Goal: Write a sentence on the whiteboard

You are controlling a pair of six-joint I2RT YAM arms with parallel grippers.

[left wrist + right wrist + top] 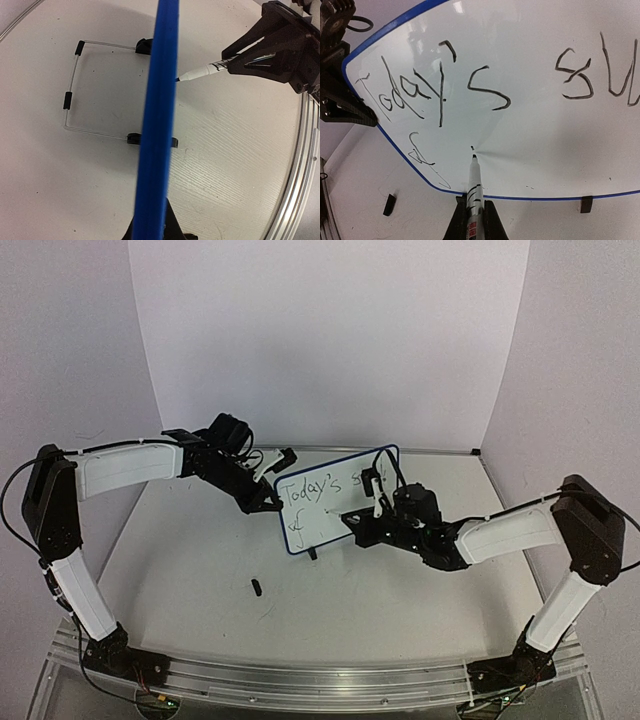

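The whiteboard (340, 495) stands tilted on the table, its blue rim (157, 125) edge-on in the left wrist view. My left gripper (152, 222) is shut on the board's left edge (278, 502). The sentence (435, 85) reads "Today's su" in black, with a small looped letter (420, 155) starting a second line. My right gripper (472, 220) is shut on a white marker (474, 182). The marker's black tip sits at the board's lower middle, just below a tiny dot (472, 147). I cannot tell whether it touches. From the left wrist the marker (200, 73) points at the rim.
A black marker cap (256, 587) lies on the table in front of the board. Behind the board the thin wire stand (75, 95) and black clip feet (144, 46) rest on the table. A metal rail (300, 680) runs along the near edge.
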